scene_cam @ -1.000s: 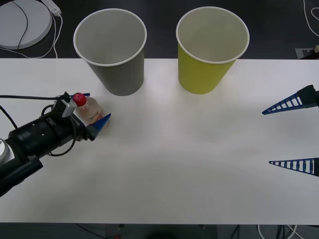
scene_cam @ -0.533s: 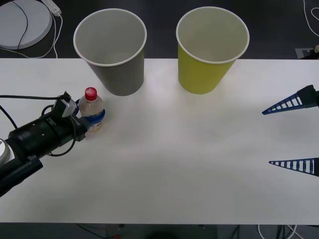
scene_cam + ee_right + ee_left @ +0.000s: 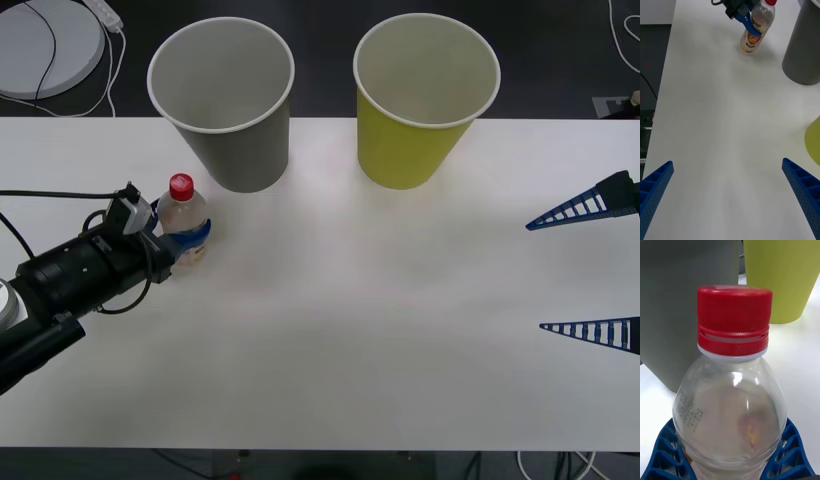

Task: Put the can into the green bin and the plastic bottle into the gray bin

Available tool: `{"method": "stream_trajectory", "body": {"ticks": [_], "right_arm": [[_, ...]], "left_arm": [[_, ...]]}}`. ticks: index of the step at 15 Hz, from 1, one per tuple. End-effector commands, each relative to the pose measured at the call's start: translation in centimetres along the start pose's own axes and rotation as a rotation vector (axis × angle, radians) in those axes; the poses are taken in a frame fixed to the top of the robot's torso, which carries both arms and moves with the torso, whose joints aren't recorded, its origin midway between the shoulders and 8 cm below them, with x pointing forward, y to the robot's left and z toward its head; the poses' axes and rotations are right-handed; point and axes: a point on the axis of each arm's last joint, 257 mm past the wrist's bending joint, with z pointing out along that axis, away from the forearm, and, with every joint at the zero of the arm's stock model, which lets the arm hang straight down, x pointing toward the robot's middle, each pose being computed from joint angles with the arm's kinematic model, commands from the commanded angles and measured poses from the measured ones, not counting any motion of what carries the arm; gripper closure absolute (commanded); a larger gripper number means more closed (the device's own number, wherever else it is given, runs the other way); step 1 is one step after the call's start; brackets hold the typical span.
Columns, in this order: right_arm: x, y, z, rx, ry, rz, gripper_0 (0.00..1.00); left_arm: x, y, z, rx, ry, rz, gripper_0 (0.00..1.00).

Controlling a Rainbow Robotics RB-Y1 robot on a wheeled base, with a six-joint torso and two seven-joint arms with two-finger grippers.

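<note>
Front view of the white table (image 3: 350,330). Two large tapered bins stand side by side along the far edge: the gray bin (image 3: 232,140) to the left and the green bin (image 3: 418,130) to the right, both upright with white rims. Their pale interiors show no contents as far as the visible inner walls reveal. The plastic bottle (image 3: 184,222), clear with a red cap (image 3: 181,185) and an orange-red-and-white label, stands upright on the table just near of the gray bin and slightly to its left, apart from the bin's wall. The left gripper (image 3: 183,240) reaches in from the left edge, its blue ribbed fingers (image 3: 662,450) clamped around the bottle's body below the shoulder; in the left wrist view the fingers curve against both sides of the bottle. The bottle appears largely empty. The right gripper (image 3: 588,270) hovers at the far right edge of the table, well apart from both bins, its two blue fingers (image 3: 803,191) spread wide and holding nothing.
</note>
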Motion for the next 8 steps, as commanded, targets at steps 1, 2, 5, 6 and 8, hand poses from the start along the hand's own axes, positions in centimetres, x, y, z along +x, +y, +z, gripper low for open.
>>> {"method": "stream_trajectory", "body": {"ticks": [1,2,5,6,8], "right_arm": [[0.0,0.0,0.0,0.000,0.000,0.000,0.00],[0.0,0.0,0.0,0.000,0.000,0.000,0.00],[0.0,0.0,0.0,0.000,0.000,0.000,0.00],[0.0,0.0,0.0,0.000,0.000,0.000,0.00],[0.0,0.0,0.0,0.000,0.000,0.000,0.00]], "left_arm": [[-0.4,-0.5,-0.8,0.013,-0.007,-0.019,1.00],[-0.6,-0.5,-1.1,0.014,-0.012,-0.028,1.00],[-0.9,-0.5,-1.9,0.021,-0.011,-0.038,1.00],[-1.1,-0.5,-2.3,0.025,-0.013,-0.045,1.00],[-1.5,-0.4,-2.9,0.030,-0.014,-0.052,1.00]]}}
